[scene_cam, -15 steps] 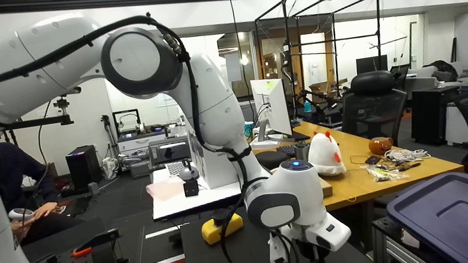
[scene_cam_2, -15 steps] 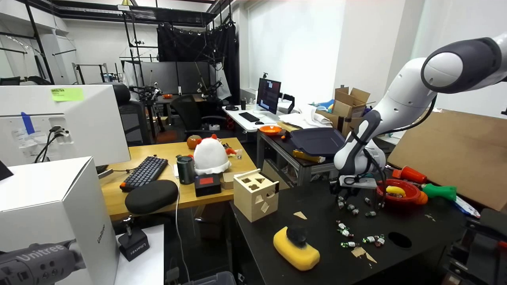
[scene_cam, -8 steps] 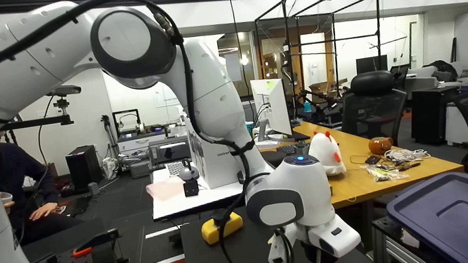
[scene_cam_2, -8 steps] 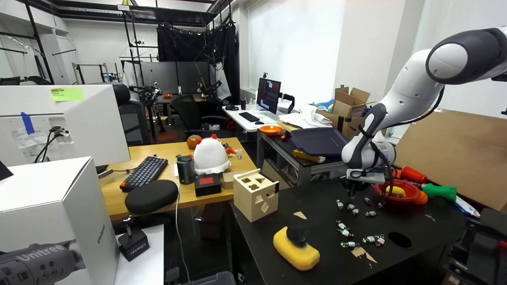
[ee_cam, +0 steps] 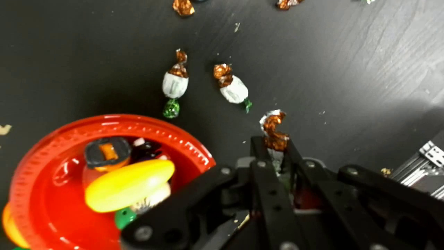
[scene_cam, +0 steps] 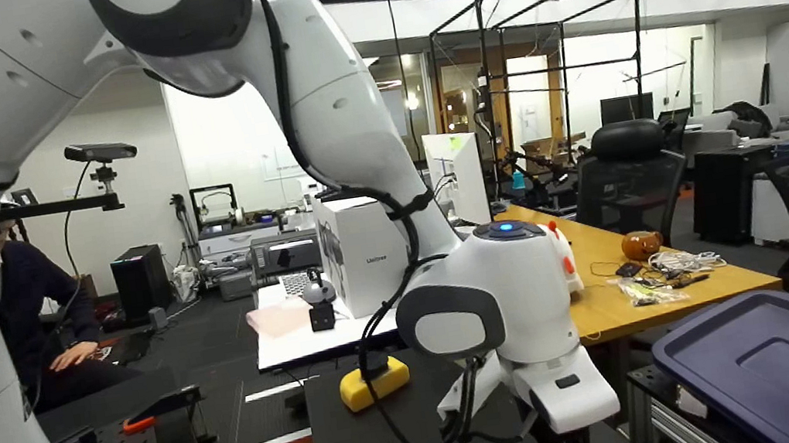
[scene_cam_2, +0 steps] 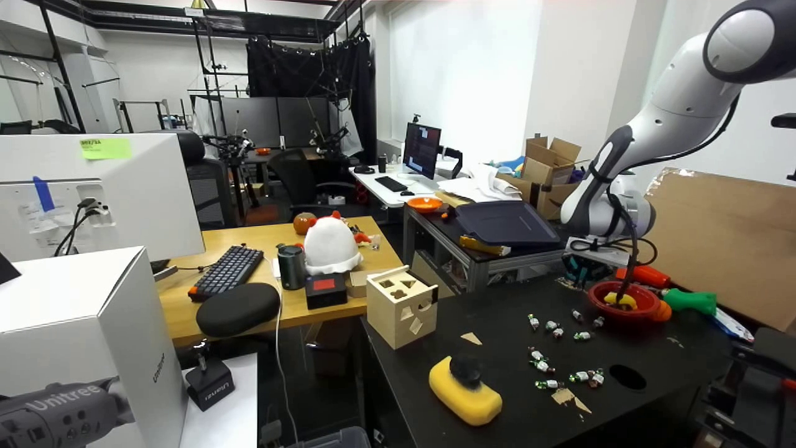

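Sweeping my eyes across the wrist view, I find a smooth, rounded orange piece [ee_cam: 13,227] farthest left of the gripper [ee_cam: 274,143], poking out from behind a red bowl [ee_cam: 64,208]. That bowl is circular and glossy, like plastic, with small ridges ringing its inside edge. It holds a chunky black-and-orange piece [ee_cam: 107,152], a round green piece [ee_cam: 125,218] and a long, shiny yellow piece [ee_cam: 128,185]; other bits are too jumbled to name. Ahead and left of the gripper lie a straight foil sweet [ee_cam: 175,85] just off the rim and a slanted foil sweet [ee_cam: 234,89] nearer the tool, both white-bellied with crinkled copper and green ends. The gripper, black, angular and studded with screws, is clamped on a wrapped candy [ee_cam: 275,141], its curled copper foil sticking out past the grip. Right of the gripper, the black tabletop [ee_cam: 347,69] looks streaky under the glare; farthest right sits a grooved silver metal part [ee_cam: 421,166].
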Controlling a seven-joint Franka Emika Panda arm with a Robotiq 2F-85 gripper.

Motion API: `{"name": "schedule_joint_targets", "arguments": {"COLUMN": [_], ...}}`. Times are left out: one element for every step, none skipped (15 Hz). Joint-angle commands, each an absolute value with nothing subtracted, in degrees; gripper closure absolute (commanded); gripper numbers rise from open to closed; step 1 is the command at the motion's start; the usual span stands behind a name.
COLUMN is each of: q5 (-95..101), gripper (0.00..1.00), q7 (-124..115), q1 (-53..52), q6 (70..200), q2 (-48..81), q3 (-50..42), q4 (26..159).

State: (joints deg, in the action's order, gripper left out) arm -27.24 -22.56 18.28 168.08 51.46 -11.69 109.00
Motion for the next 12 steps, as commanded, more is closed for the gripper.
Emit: {"name": "schedule_joint_targets", "arguments": {"q5": [-30.1,-30.37,-30.35,-30.24,-30.11,-30.0,-29.77,-29.52,-29.3,-29.08,-28.89,-28.72], "gripper": [0.97,0.97,0.97,0.97,0.97,0.97,0.97,0.97,0.97,0.97,0.97,0.97], "q7": [-27.17,-28.46,-29.89,-31.65,-33.52,-35.04,-36.66,-38.34,-40.03,-41.31,-42.53,-43.61], "q1": [18.59,18.34,17.86,17.26,16.55,16.11,15.73,15.21,14.68,14.45,14.2,13.92], "q6": [169.18,169.36,169.31,169.04,168.85,168.63,168.43,168.31,168.04,167.82,167.59,167.42], "q2": [46.64,46.69,46.93,47.5,48.12,48.81,49.27,49.9,50.42,50.7,51.21,51.58], "q3": [-13.61,-14.72,-16.03,-17.46,-18.92,-20.05,-20.99,-22.09,-23.05,-23.54,-24.05,-24.43], "q4": [114.02,113.99,113.79,113.37,113.03,112.64,112.44,112.21,112.12,112.14,112.03,112.05]}}
